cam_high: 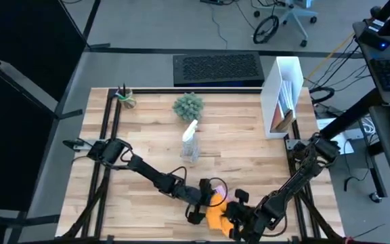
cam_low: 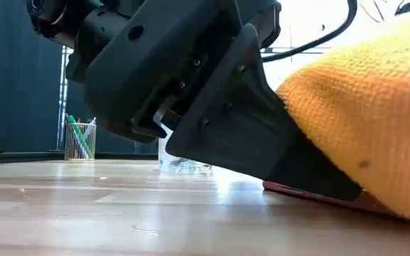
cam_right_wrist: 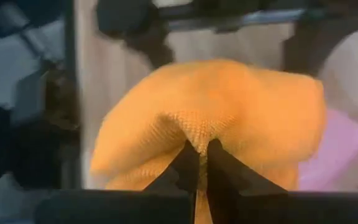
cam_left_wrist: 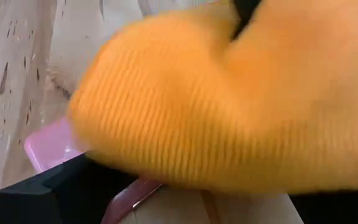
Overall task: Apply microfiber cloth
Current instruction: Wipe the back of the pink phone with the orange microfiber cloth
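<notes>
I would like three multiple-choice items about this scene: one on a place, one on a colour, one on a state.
1. Where on the table is the microfiber cloth?
A. at the near edge, between the two arms
B. beside the pen cup
C. against the white file holder

2. What colour is the flat thing under the cloth?
A. green
B. pink
C. white

3. How is the right tool?
A. wide open above the cloth
B. shut on a fold of the cloth
C. holding the spray bottle

Answers:
1 A, the high view shows it at the near edge.
2 B, both wrist views show a pink edge.
3 B, the right wrist view shows the fold pinched.
</notes>
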